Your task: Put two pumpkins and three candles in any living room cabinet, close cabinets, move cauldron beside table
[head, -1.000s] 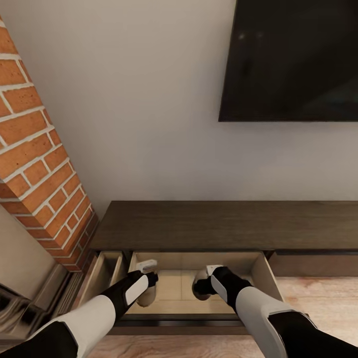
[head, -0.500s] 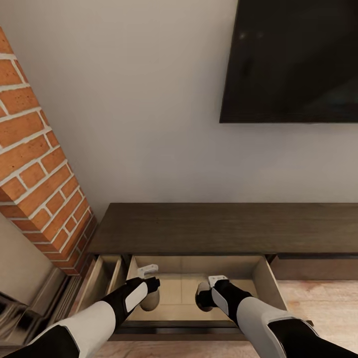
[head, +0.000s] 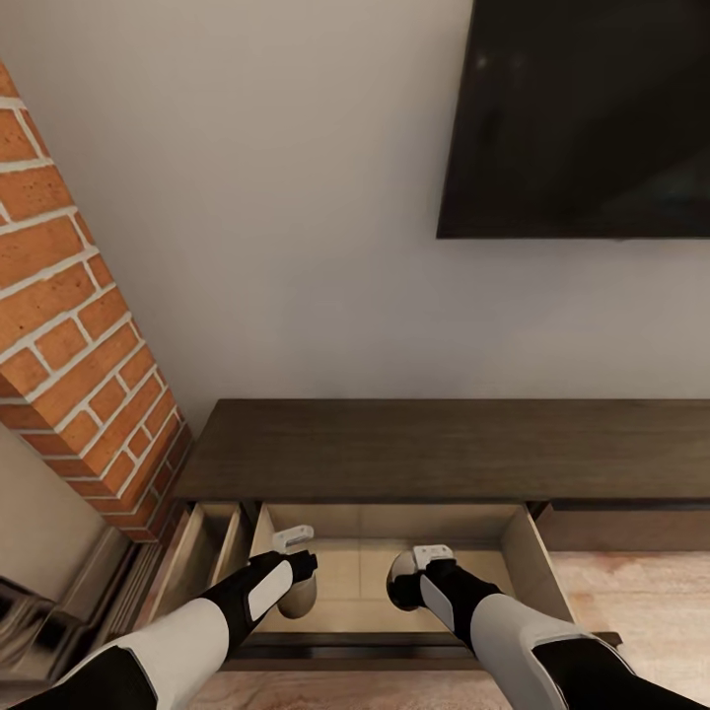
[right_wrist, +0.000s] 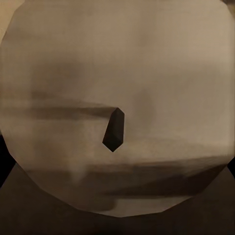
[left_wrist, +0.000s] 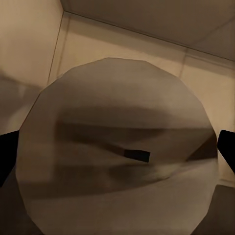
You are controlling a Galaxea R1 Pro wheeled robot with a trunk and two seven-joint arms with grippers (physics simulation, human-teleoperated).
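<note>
A plain pale wall (head: 296,197) rose behind everything, with a flat black television (head: 582,118) hung on it at the right and a rough red-brick fireplace (head: 69,335), its mortar lines light, slanting up at the left. Below them ran the cabinet (head: 444,449), a long low unit of matte dark-brown wood with a smooth flat top, standing on a light wooden floor (head: 641,602). Its wide drawer (head: 523,557) was pulled out, showing pale beige walls and bottom, and a narrower open drawer (head: 212,542) sat just beside it toward the fireplace. Both white-and-black arms reached down into the wide drawer. The left pincer (head: 296,582) was closed around a candle (head: 302,595), a stubby beige-grey cylinder; in the left wrist view that candle's (left_wrist: 117,147) faceted round top with a short dark wick sat between two dark fingertips (left_wrist: 226,149), with the drawer's beige corner behind it. The right pincer (head: 406,580) likewise gripped a second candle (head: 399,582), whose round top (right_wrist: 117,107) and dark wick loomed close in the right wrist view. Both candles were inside the drawer; whether they touched its bottom could not be told.
</note>
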